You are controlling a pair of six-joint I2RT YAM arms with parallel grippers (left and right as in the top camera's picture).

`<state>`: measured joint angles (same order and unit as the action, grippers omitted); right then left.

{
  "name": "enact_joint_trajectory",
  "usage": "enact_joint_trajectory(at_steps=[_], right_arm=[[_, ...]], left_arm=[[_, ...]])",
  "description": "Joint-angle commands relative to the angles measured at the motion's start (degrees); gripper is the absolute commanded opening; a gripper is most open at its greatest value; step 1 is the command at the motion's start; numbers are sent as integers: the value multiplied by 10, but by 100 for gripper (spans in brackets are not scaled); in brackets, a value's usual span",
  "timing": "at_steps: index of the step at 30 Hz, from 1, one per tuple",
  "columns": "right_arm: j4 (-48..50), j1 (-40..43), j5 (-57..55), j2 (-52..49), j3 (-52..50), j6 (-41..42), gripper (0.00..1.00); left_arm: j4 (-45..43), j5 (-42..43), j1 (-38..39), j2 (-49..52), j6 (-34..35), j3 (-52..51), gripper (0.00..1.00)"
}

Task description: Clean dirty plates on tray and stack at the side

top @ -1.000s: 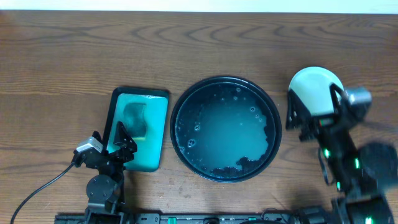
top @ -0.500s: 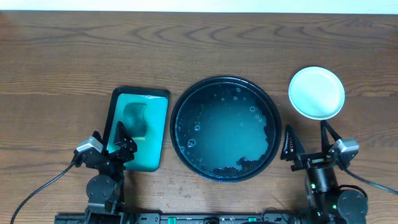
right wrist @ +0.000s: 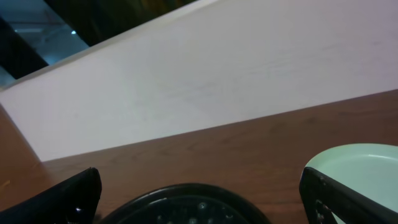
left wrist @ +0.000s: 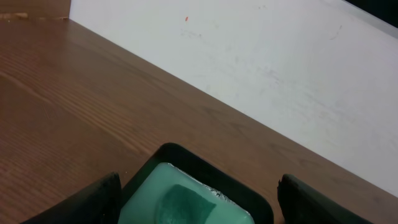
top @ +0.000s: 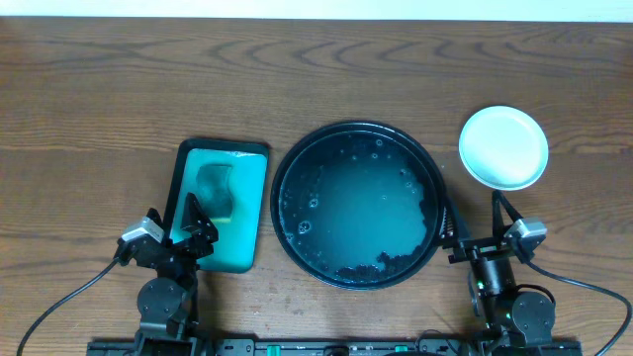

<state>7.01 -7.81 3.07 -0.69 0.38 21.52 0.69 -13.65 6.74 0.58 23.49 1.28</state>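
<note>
The large round black tray sits mid-table with a wet glossy base and no plate on it; its far rim shows in the right wrist view. A pale plate stack rests on the wood to the tray's right, and its mint edge shows in the right wrist view. How many plates are in the stack cannot be told. My left gripper is open and empty at the near end of the teal tray. My right gripper is open and empty, at the front right, near the plates.
A teal-green rectangular tray holding a sponge lies left of the black tray; it also shows in the left wrist view. A white wall runs along the table's far edge.
My right arm has drawn back from the plate stack to the front edge of the table, leaving the plates on the wood. The left arm has not moved.
</note>
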Motion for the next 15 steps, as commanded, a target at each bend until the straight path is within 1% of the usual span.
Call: enact_joint_trajectory(at_steps=[1,5,9,15], right_arm=[[-8,7,-23,4,-1,4,99],[-58,7,-43,4,-1,-2,99],[-114,7,-43,4,-1,-36,99],[-113,7,-34,4,-1,-113,99]], left_arm=[[23,-3,-3,-3,-12,-10,80],[23,-3,-3,-3,-12,-10,80],[23,-3,-3,-3,-12,-10,80],[23,-3,-3,-3,-12,-10,80]])
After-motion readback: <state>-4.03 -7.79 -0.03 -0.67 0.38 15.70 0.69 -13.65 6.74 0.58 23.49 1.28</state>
